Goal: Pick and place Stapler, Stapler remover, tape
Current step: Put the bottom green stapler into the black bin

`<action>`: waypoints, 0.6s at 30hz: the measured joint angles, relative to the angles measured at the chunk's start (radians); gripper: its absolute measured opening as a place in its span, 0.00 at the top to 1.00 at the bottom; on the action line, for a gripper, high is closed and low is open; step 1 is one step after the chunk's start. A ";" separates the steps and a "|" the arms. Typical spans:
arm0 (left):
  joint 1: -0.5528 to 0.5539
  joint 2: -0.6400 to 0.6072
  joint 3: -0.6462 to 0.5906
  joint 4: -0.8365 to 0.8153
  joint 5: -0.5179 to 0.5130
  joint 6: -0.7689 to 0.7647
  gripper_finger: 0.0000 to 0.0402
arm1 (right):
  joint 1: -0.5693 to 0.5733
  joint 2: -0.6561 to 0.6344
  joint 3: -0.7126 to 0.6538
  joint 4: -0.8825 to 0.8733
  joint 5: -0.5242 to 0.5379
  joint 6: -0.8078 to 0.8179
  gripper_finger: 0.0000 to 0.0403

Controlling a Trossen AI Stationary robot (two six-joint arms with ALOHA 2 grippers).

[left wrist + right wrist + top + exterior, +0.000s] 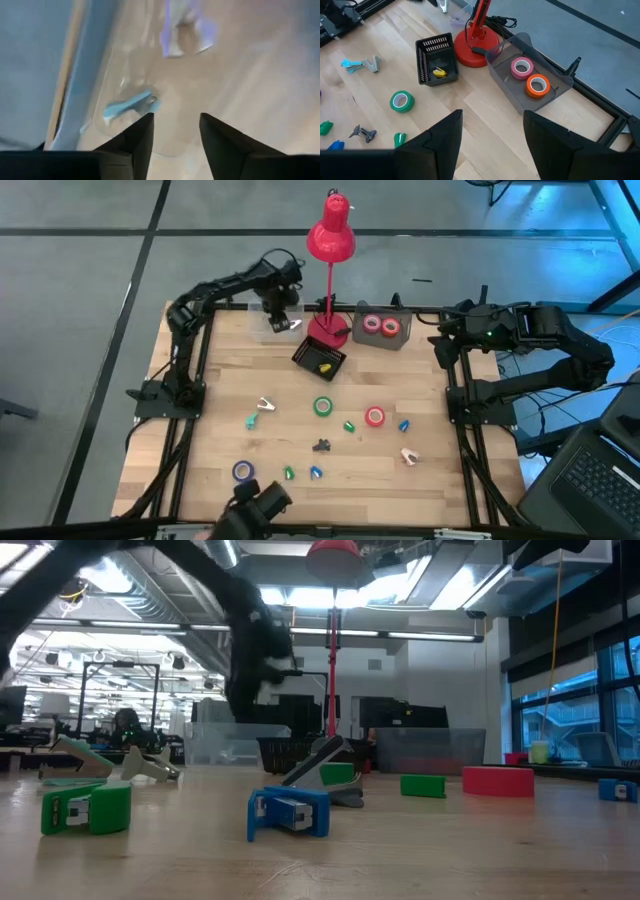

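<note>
Hovering over the clear bin (268, 326) at the table's (440, 480) far edge, toward its left corner, the left gripper (281, 319) shows its two dark fingers (135, 142) parted with nothing between them, and a light-blue staple remover (131, 106) lies on the bin's clear floor just past them; that reads as a drop-off, the bin being where removers are sorted. Beside it, the red lamp (330, 240) stands on its base at the middle of the far edge, and a small black basket (320, 358) just in front of that base holds a yellow piece (439, 73), so each kind of item seems to get its own container. The grey tray (555, 95) toward the far right corner already carries a pink tape roll (522, 67) and an orange tape roll (537, 85) side by side. Loose on the boards, a green tape roll (323, 406) and a red tape roll (375, 417) sit mid-table, and a purple-blue tape roll (243, 471) waits near the front edge, toward the left. A pale remover (264, 405) lies left of centre, another (408, 456) toward the right edge, with small green and blue staplers (349, 426) scattered between. The right gripper (492, 132) waits above the far right corner, its fingers apart and empty, aimed across the table, probably parked clear so the left arm has room.
</note>
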 joint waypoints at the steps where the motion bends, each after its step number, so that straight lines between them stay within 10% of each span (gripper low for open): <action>1: 0.003 -0.039 0.001 0.001 0.033 -0.022 0.60 | 0.000 0.000 0.000 0.000 0.000 0.000 0.48; 18: -0.375 -0.798 -0.377 0.127 0.454 -0.514 0.61 | 0.000 0.000 0.000 0.000 0.000 -0.018 0.48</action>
